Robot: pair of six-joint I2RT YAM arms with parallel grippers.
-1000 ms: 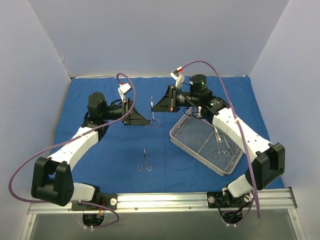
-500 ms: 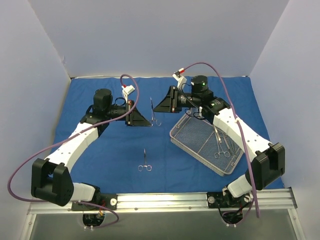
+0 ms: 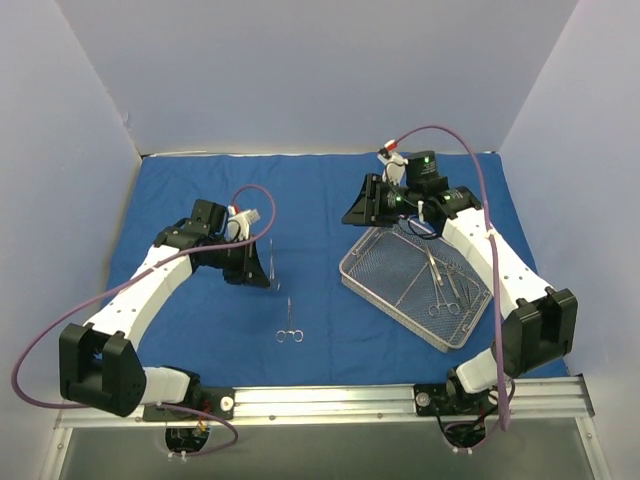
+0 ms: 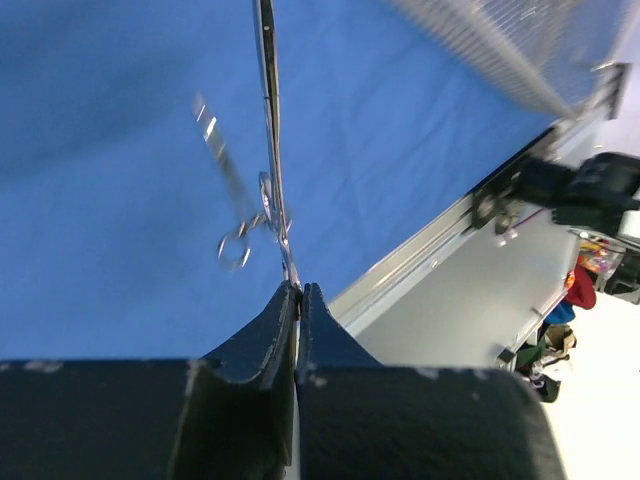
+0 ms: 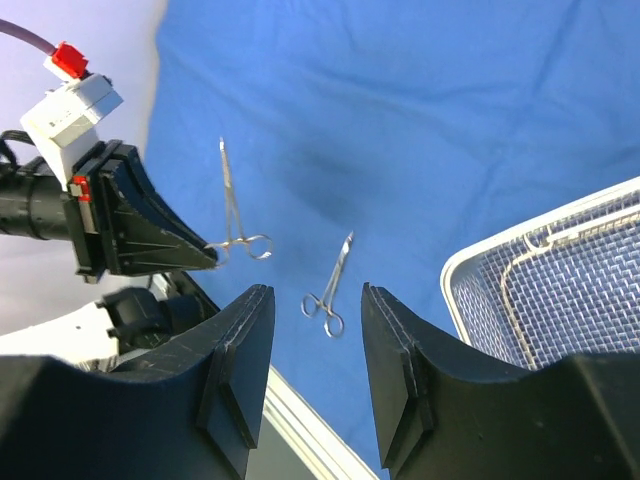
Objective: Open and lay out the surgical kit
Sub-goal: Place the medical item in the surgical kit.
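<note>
Steel forceps (image 4: 268, 120) hang from my left gripper (image 4: 298, 292), jaws clamped on them, over the blue wrap (image 3: 200, 190); my right gripper (image 5: 316, 295) hovers, jaws apart, beside the mesh tray (image 3: 390, 270).

High behind the arm bases (image 3: 180, 385), looking down over the blue cloth (image 3: 200, 190). Wrist-mounted, close behind the left tool (image 4: 298, 292), along the held forceps (image 4: 270, 120) toward the rail (image 4: 430, 235). Wrist-mounted behind the right tool (image 5: 316, 292), facing the left arm (image 5: 50, 325). Common to all: loose forceps (image 3: 289, 322), mesh tray (image 3: 415, 285).
</note>
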